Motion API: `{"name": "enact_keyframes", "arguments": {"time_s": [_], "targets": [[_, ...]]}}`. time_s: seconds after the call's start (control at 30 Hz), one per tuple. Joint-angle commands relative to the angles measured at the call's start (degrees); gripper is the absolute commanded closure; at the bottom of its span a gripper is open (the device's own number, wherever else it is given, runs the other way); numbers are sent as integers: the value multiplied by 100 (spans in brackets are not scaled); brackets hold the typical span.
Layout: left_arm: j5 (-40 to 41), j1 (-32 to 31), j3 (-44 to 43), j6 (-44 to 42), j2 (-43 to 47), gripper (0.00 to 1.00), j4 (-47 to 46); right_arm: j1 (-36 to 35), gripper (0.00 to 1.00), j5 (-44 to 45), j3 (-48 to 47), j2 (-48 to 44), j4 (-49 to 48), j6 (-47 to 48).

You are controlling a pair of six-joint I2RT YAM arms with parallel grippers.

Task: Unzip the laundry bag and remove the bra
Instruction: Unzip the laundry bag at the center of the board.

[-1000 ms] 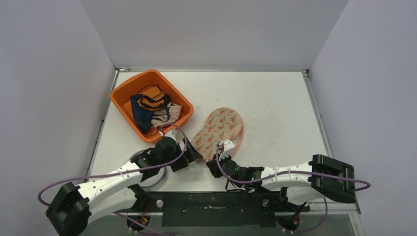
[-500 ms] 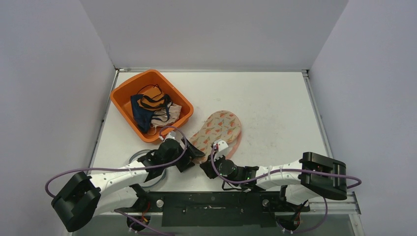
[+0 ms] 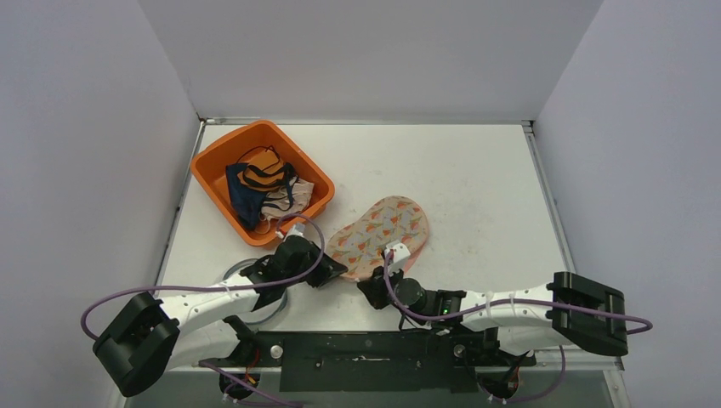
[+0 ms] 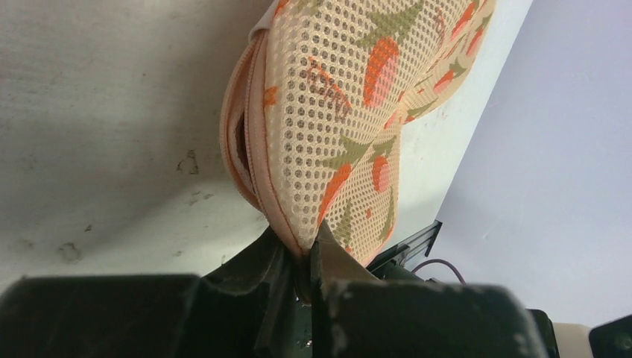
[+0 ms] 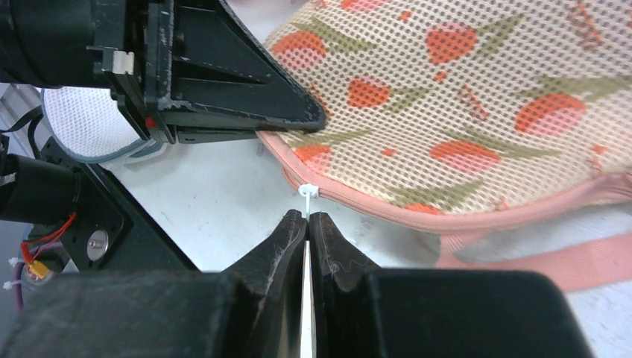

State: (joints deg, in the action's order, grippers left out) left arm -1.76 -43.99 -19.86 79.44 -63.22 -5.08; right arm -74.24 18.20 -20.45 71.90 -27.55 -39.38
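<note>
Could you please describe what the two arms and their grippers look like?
The left arm and right arm both have white links, bulky black joint housings and a purple cable running alongside. The left gripper and right gripper have matte black, wedge-shaped fingers tapering to narrow tips. No markings are legible.

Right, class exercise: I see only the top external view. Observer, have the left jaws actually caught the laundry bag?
Observer: Yes, the left wrist view shows the left jaws shut on the pink edge of the laundry bag.
Operator: And the right jaws?
Observer: Shut on the white zipper pull at the bag's edge.
Operator: Is it unzipped?
Observer: Only a small dark gap shows along its edge; nothing inside is visible.
</note>
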Motion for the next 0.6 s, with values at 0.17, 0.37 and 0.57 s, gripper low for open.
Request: {"name": "enact_keyframes", "arguments": {"time_s": [0.17,0.37,0.57], "targets": [[205,181,-467,-766,6,100,145,109,95,971,447,-1291,1134,-430],[-39,300,-726,-1341,-129,100,297,143,95,1209,646,-1912,1788,-588],[-657,599,-1245,-2172,-612,100,488,131,95,988,866,-2348,1735,-473]]}}
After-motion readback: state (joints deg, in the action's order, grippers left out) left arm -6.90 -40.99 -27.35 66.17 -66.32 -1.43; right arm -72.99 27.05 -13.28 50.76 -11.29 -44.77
